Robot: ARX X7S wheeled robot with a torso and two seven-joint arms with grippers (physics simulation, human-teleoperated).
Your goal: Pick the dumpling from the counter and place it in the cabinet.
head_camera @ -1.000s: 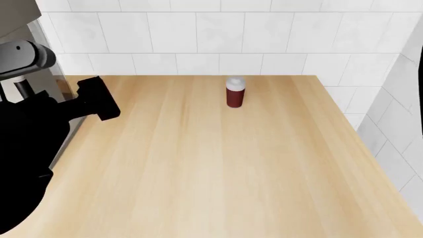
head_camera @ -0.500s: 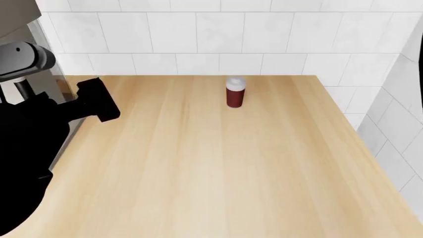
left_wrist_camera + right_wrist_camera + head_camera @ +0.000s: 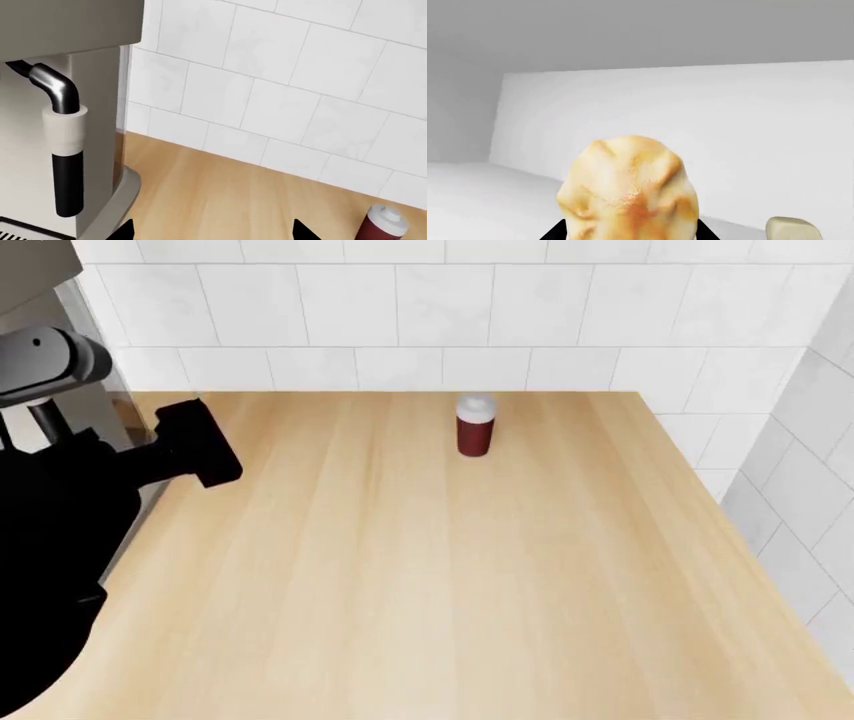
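The dumpling [image 3: 629, 187] is off the bench [image 3: 427, 570]. It shows only in the right wrist view, filling the near part of that picture, with the dark tips of the right gripper [image 3: 627, 231] showing on either side of its base. From that I judge the right gripper to be grasping the dumpling, though the contact itself is cut off at the picture's edge. Behind the dumpling is a plain white interior, a flat floor meeting a pale back wall, which reads as the inside of the cabinet [image 3: 694, 115]. A small pale cream object [image 3: 790, 230] sits near the dumpling on that surface; what it is I cannot tell.

In the head view the right arm is out of sight. The bench carries only a dark-red bottle [image 3: 474, 427] with a white cap, standing at the far side near the tiled wall. The left arm sits at the left edge beside an espresso machine [image 3: 53, 125], well apart from the bottle. The left gripper [image 3: 212, 231] shows two dark fingertips set wide with nothing between them, so it looks released and idle.

So the pick looks done and the carry to the cabinet appears largely done. What is left, as I judge it, is setting the dumpling down on the cabinet floor, letting go, and drawing the arm out.
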